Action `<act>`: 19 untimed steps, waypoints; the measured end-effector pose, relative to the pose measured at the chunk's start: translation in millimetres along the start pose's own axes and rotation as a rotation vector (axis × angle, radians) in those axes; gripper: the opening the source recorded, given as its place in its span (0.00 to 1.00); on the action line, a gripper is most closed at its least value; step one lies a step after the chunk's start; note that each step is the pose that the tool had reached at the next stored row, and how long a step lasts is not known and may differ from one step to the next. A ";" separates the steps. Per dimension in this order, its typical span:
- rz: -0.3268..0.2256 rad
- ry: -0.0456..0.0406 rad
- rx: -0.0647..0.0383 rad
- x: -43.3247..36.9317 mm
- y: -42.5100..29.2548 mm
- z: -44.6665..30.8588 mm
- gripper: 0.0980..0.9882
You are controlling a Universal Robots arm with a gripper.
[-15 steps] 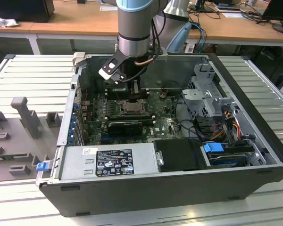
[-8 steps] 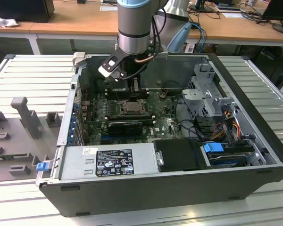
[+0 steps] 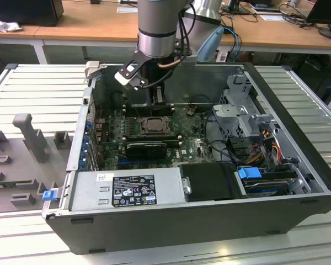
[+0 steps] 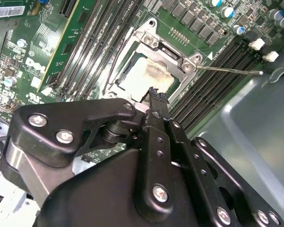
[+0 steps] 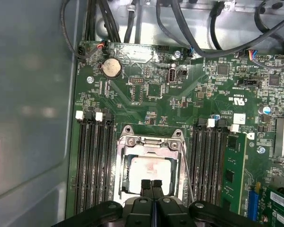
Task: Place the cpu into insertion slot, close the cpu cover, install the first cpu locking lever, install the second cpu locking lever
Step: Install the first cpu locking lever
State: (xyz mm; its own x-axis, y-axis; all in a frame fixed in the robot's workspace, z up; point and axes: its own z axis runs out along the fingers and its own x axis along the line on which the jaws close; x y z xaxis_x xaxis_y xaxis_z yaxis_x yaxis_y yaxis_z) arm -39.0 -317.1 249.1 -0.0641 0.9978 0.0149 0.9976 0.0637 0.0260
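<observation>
The cpu (image 5: 150,166) lies flat in the insertion slot (image 3: 154,126), its pale face showing through the cut-out of the cpu cover (image 5: 149,142). The cover lies down over the chip, also seen in the second wrist view as a silvery frame (image 4: 154,41) around the cpu (image 4: 144,75). My gripper (image 5: 152,185) hangs just above the socket's edge with its two black fingers pressed together and nothing between them; its tip (image 4: 156,92) is close over the cover's rim. A thin metal locking lever (image 4: 227,71) sticks out from one socket corner, and a second lever (image 5: 186,163) runs along the socket's side.
Long black memory slots (image 5: 92,161) flank the socket on both sides. A black card (image 3: 146,148) lies in front of the socket in the exterior view. Cables (image 3: 220,149), a drive cage (image 3: 248,118) and the case walls (image 3: 80,143) surround the board.
</observation>
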 end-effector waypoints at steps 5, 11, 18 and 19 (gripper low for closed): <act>0.000 -0.0001 0.000 0.3 0.5 -19.9 0.01; 0.000 0.0001 0.000 0.5 0.9 -35.7 0.01; -0.009 0.0004 0.000 0.8 1.3 -50.3 0.01; -0.020 0.0006 0.000 0.7 1.3 -50.4 0.01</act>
State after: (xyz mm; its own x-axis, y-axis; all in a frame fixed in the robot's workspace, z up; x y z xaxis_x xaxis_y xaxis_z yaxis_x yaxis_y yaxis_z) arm -39.0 -317.1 299.4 -0.0839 0.9964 0.0151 0.9962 0.0835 0.0261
